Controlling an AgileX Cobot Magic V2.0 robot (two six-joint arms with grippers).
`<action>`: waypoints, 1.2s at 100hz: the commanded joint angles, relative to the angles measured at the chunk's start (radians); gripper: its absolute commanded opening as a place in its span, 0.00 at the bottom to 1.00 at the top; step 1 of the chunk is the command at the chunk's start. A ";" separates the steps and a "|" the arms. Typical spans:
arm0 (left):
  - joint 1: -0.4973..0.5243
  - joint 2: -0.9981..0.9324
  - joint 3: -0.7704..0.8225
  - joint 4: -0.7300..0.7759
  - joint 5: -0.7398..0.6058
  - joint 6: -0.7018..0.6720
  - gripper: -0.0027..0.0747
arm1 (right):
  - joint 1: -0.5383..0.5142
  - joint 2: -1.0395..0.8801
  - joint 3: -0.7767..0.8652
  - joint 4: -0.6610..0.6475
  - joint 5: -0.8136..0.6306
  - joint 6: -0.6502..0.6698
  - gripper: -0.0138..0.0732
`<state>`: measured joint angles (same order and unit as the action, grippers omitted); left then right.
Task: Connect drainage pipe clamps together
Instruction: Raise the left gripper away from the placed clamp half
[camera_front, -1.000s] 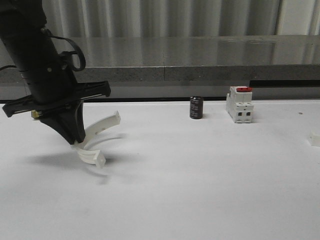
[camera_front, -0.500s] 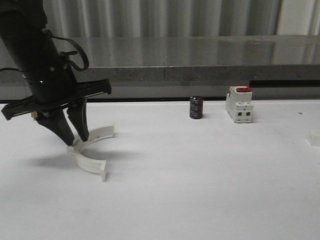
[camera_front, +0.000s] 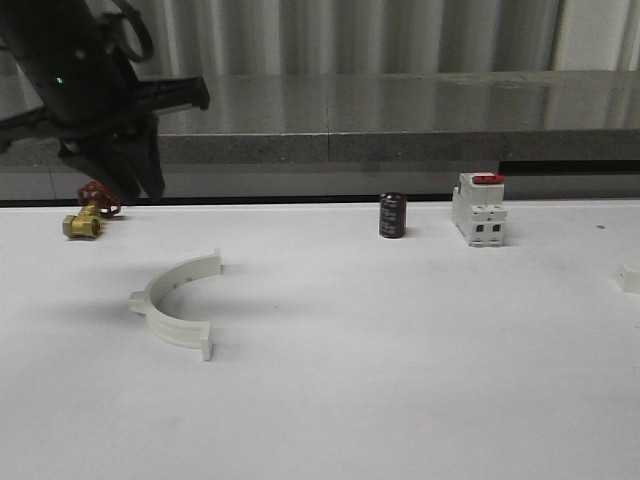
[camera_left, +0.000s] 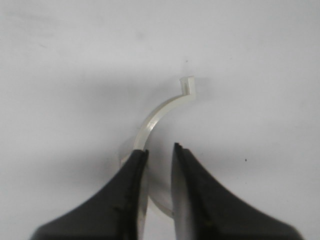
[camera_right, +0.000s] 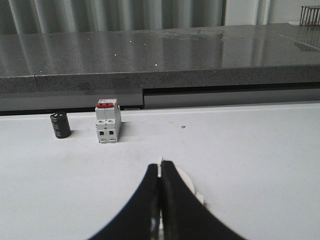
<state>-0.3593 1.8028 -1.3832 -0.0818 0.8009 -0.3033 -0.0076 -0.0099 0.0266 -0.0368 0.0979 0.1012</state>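
One white drainage pipe clamp (camera_front: 170, 300) lies flat on the table at the left, its open side toward the right. My left gripper (camera_front: 140, 185) hangs well above and behind it, open and empty. In the left wrist view the same half-ring (camera_left: 159, 111) curves on the table below the parted fingers of my left gripper (camera_left: 159, 152). My right gripper (camera_right: 161, 167) is shut on the thin edge of the second drainage pipe clamp (camera_right: 187, 184), whose arc shows behind one finger. An end of that clamp (camera_front: 630, 278) shows at the right edge of the front view.
A brass valve with a red handle (camera_front: 88, 215) sits at the back left. A black cylinder (camera_front: 392, 215) and a white breaker with a red top (camera_front: 478, 208) stand at the back middle, in front of a grey ledge (camera_front: 400, 145).
My left gripper opened, let go of the clamp and rose up and back. The clamp, held tilted a second ago, now lies flat on the table.
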 joint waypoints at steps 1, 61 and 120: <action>0.019 -0.110 -0.029 0.033 0.013 0.016 0.01 | 0.005 -0.020 -0.016 -0.002 -0.071 -0.010 0.08; 0.281 -0.638 0.397 0.022 -0.157 0.309 0.01 | 0.005 -0.020 -0.016 -0.002 -0.072 -0.010 0.08; 0.299 -1.285 0.847 0.021 -0.310 0.309 0.01 | 0.005 0.033 -0.231 -0.003 0.141 -0.010 0.08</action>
<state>-0.0604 0.5856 -0.5440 -0.0523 0.5727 0.0000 -0.0076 -0.0099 -0.0995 -0.0368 0.2181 0.0997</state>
